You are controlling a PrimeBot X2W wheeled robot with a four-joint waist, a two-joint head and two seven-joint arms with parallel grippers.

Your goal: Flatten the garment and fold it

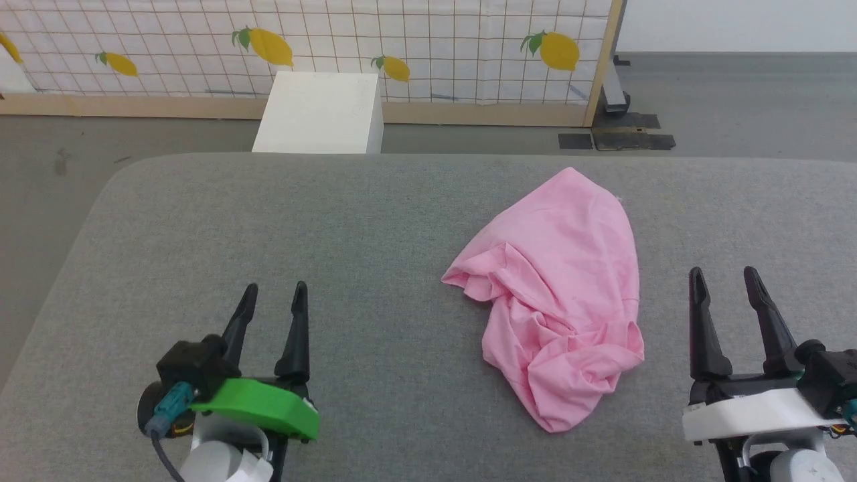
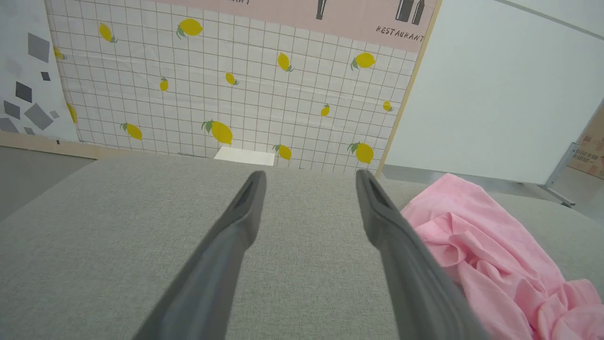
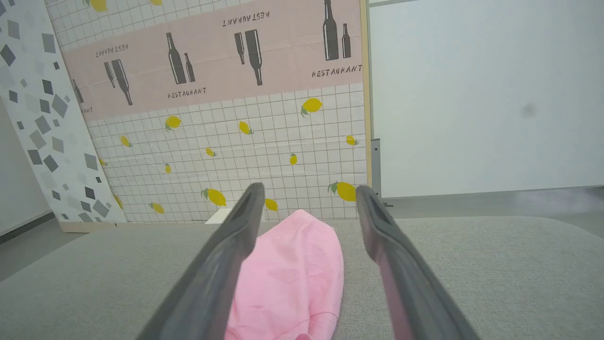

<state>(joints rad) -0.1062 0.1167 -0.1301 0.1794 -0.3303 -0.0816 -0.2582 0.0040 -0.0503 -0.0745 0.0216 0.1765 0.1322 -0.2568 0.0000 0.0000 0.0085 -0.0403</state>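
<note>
- Head view: the garment (image 1: 559, 294), a pale pink cloth, lies crumpled on the right half of the grey fabric-covered table (image 1: 201, 221). Its smoother end sits close to the far edge, and its bunched, wrinkled end reaches toward the near edge.
- The left gripper (image 1: 275, 286) hovers over bare table by the near edge, well apart from the cloth, its 2 dark fingers spread and holding nothing.
- The right gripper (image 1: 723, 271) waits just beside the garment's right side, fingers likewise parted and empty. The right wrist view looks along them across the cloth toward its far end.
- Step in hand, as judged: the very start of flattening. Nothing is spread or folded yet, so nearly the whole task lies ahead.
- Next move, as judged: each gripper needs to find an outer edge or corner of the heap, most likely in the tangled near end. It must then pinch a single layer and draw it outward so the cloth opens flat. Thin fabric may come up in 2 layers or drag the whole heap along.
- Writing: the backdrop panel (image 3: 188, 156) beyond the far edge has a pink band above its lemon-printed grid. The band carries bottle silhouettes and the word "RESTAURANT" (image 3: 336, 72), repeated several times, with some copies appearing mirrored.
- A white box (image 1: 321, 110) stands on the floor between table and panel. No lettering can be read on it or on the garment.
</note>
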